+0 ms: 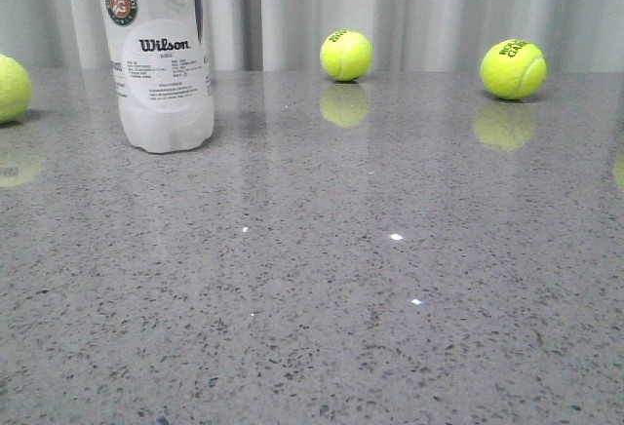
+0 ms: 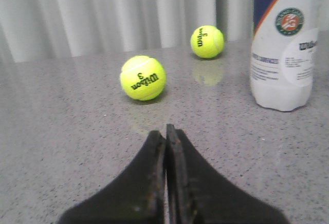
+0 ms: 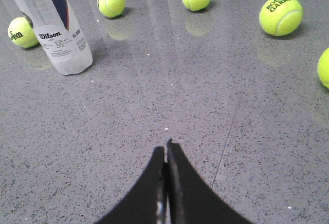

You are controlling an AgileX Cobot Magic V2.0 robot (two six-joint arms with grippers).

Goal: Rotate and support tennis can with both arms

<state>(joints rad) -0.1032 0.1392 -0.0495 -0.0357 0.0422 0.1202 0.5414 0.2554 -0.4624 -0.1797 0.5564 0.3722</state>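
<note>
The tennis can [image 1: 161,55] stands upright at the table's far left, clear plastic with a white Wilson label and a round red-green badge. It also shows in the left wrist view [image 2: 285,44] and in the right wrist view [image 3: 51,26]. My left gripper [image 2: 165,131] is shut and empty, low over the table, well short of the can. My right gripper [image 3: 166,148] is shut and empty, far from the can. Neither arm shows in the front view.
Yellow-green tennis balls lie around the grey speckled table [image 1: 322,279]: one at the far middle [image 1: 346,55], one at the far right [image 1: 514,69], one at the left edge [image 1: 10,89]. Two balls [image 2: 143,77] [image 2: 207,41] lie ahead of my left gripper. A curtain hangs behind.
</note>
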